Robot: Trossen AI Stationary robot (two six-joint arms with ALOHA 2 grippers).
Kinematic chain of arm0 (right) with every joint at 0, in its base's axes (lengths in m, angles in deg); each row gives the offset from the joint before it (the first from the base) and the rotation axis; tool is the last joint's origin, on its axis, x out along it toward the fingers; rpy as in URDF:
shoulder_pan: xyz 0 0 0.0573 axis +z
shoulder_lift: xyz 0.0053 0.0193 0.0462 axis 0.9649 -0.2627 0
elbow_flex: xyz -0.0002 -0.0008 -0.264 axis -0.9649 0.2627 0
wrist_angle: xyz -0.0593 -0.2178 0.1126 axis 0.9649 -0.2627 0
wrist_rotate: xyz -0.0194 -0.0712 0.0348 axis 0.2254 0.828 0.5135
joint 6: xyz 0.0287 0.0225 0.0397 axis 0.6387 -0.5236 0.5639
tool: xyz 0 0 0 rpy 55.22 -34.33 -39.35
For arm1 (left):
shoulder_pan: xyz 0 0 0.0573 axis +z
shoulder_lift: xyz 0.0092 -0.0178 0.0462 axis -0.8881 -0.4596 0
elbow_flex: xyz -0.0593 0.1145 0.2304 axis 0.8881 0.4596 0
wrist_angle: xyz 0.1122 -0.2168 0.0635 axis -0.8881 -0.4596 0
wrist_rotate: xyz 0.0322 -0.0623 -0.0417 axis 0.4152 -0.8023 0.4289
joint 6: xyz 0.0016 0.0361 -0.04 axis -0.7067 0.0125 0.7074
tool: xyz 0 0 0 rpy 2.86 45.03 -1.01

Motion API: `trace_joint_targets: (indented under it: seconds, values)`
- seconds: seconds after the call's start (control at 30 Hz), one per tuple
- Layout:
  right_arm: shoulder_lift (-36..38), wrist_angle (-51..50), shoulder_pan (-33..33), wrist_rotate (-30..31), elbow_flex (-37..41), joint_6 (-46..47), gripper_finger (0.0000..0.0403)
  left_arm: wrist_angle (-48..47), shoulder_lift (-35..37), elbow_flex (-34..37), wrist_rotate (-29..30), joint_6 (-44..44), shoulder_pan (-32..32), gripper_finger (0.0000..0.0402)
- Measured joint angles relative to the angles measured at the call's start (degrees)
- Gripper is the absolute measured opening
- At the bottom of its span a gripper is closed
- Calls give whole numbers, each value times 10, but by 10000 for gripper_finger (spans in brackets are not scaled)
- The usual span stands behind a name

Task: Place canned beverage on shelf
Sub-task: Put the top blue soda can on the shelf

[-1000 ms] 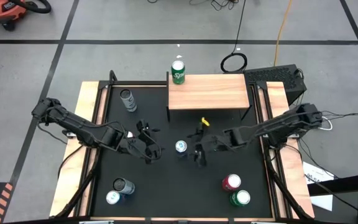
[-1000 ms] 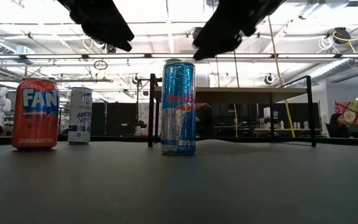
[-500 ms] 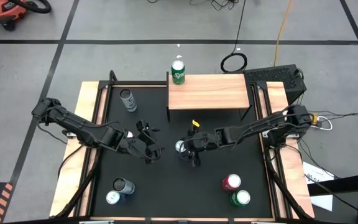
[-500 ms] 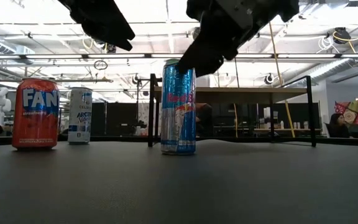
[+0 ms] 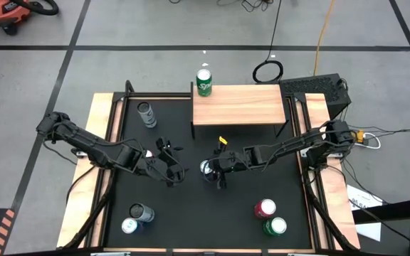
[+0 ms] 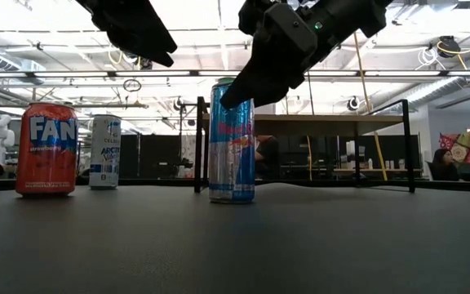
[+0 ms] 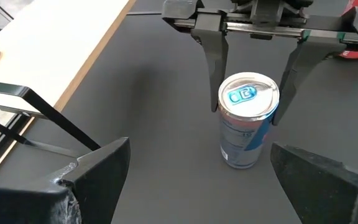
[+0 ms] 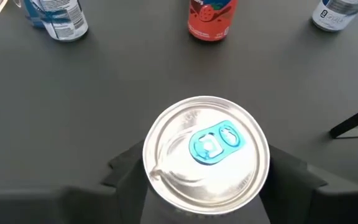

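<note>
Right end effector (image 7: 249, 93): down over the tall blue can (image 6: 232, 140), one dark finger on each side of its upper body; fingers look right at the can's sides, though whether they truly grip I can't say for sure.
Can's axis: upright, long axis vertical, silver lid with blue tab facing straight up into the right wrist camera; it stands on the black surface (image 5: 191, 213), mid-surface.
Direction from end effector: the can sits directly between the fingers, no sideways offset showing, so a squeeze and a lift is what I'd expect next.
Left end effector (image 5: 168, 169): fingers spread wide, empty, hovering just beside the can on the left arm's side; near, but the right arm plainly has this one.
Other cans: an orange can (image 6: 46, 149) and a white can (image 6: 104, 151) stand well apart from the action.
Shelf (image 5: 238, 105): light-wood top beyond the can at the far side; a green can (image 5: 203, 82) stands by its far left corner, the rest of the plank is bare.
Judgement: the carry runs up and away, toward that plank.
</note>
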Motion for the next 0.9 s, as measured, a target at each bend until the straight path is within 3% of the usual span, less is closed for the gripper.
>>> trace_joint_targets:
  seconds: [0.6,0.9]
  values:
    - [4,-11,0,0,0,4,228,-26,0,0,0,1,0,384]
    - [65,-28,-13,0,1,2,229,85,-74,0,-2,-61,2,384]
